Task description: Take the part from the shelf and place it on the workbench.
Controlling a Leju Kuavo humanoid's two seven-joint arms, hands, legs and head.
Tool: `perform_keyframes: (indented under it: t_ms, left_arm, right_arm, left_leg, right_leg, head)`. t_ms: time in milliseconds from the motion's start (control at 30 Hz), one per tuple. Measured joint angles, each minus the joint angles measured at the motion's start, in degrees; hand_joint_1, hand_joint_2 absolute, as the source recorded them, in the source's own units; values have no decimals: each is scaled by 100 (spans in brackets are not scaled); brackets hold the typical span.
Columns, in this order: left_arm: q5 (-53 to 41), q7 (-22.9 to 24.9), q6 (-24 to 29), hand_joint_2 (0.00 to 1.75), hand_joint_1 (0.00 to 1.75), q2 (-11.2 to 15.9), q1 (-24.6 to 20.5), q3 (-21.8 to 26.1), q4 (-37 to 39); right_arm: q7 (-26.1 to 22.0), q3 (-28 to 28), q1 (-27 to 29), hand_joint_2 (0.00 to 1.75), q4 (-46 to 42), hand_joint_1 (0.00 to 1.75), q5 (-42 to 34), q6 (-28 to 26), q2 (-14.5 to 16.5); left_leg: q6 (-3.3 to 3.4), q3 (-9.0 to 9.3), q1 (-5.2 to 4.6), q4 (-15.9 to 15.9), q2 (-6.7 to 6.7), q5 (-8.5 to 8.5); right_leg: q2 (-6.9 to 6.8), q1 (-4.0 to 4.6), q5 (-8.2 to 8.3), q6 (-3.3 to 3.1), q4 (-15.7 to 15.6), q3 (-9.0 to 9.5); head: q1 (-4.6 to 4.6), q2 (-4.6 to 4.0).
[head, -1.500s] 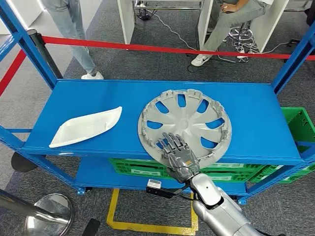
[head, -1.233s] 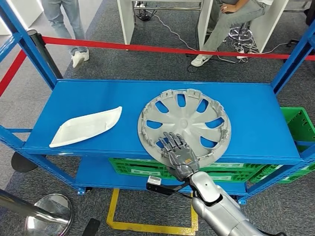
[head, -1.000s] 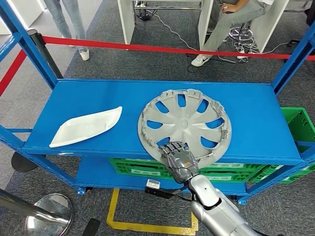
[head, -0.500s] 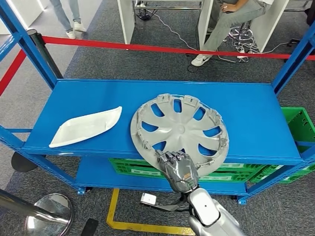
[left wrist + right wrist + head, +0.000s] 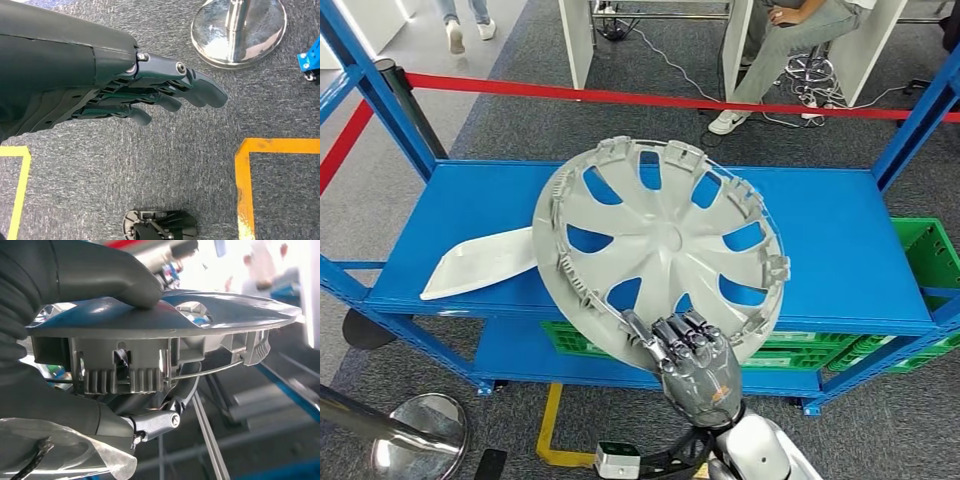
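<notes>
A grey wheel cover [image 5: 660,240] with curved spokes and clips round its rim hangs tilted above the blue shelf [image 5: 833,240], its far edge raised. My right hand [image 5: 693,368] grips its near rim from below the shelf's front edge. In the right wrist view the thumb [image 5: 109,275] presses one face of the wheel cover [image 5: 211,315] and the fingers close on the other. My left hand [image 5: 151,95] hangs over the grey carpet with its fingers held straight and together, holding nothing.
A white curved panel [image 5: 475,265] lies on the shelf's left part, partly behind the cover. Green crates [image 5: 931,255] sit on the lower level and at right. A red barrier tape [image 5: 546,93] runs behind the shelf. A chrome post base [image 5: 418,435] stands near left. People stand and sit beyond the tape.
My right hand closed on the cover's near rim and lifted it off the shelf toward me, tilting it up. A person beyond the tape walked off to the left.
</notes>
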Motion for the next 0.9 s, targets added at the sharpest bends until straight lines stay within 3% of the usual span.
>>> perform_keyframes:
  t_ms: [300,600,767,900]
  left_arm:
    - [-37,-191,92,175,0,0,2,0,0]
    - [4,-357,175,175,0,0,-13,2,0]
    - [-118,-372,321,175,0,0,-36,-7,0]
    - [-177,-376,403,175,0,0,-82,-20,0]
  right_arm:
    - [-398,-170,233,175,-660,175,5,0,50]
    - [-212,-60,336,175,-936,175,-347,0,81]
    - [-1313,-200,511,175,-964,175,-1213,0,231]
    - [-1909,-450,616,175,-964,175,-1548,0,415]
  left_leg:
    - [0,0,0,0,0,0]
    - [1,0,-6,9,0,-1]
    - [21,-11,-13,35,0,-14]
    - [62,-30,-21,72,-1,-23]
  right_leg:
    - [0,0,0,0,0,0]
    - [1,-4,3,4,-2,0]
    - [-1,-11,6,11,-2,-1]
    - [-1,-19,22,52,-9,0]
  head:
    - [0,0]
    - [-1,1]
    - [-3,1]
    - [-2,0]
